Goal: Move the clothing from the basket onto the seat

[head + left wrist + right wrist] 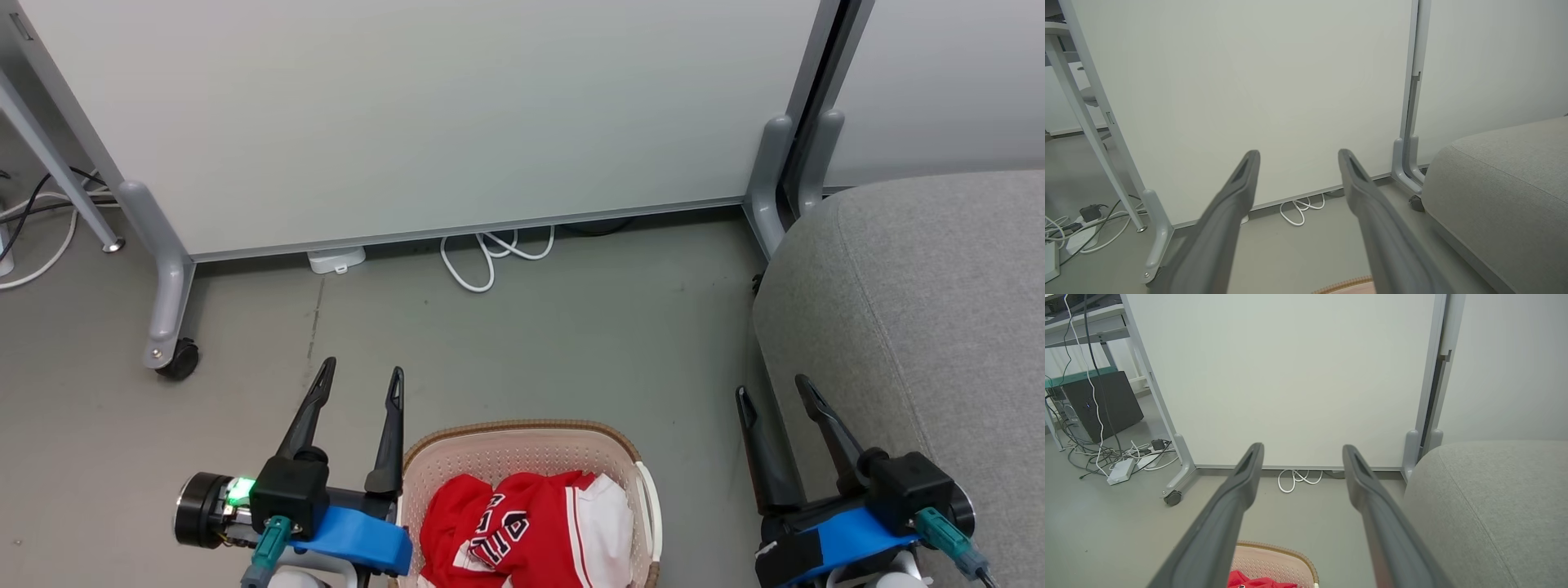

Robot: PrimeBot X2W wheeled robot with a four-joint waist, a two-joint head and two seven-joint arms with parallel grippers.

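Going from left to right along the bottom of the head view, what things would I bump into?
left tool → basket with the red clothing inside → right tool → grey seat

Red-and-white jersey clothing (pixel 531 523): soft matt cloth, crumpled.
Cream oval laundry basket (pixel 522 453): smooth perforated plastic, brown woven-look rim.
Large grey sofa seat (pixel 914 310): coarse matt woven fabric.
Pale grey floor (pixel 571 343): smooth, dull.

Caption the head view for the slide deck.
Open, empty left gripper and right gripper flank the basket of red clothing on the floor; grey seat at right.
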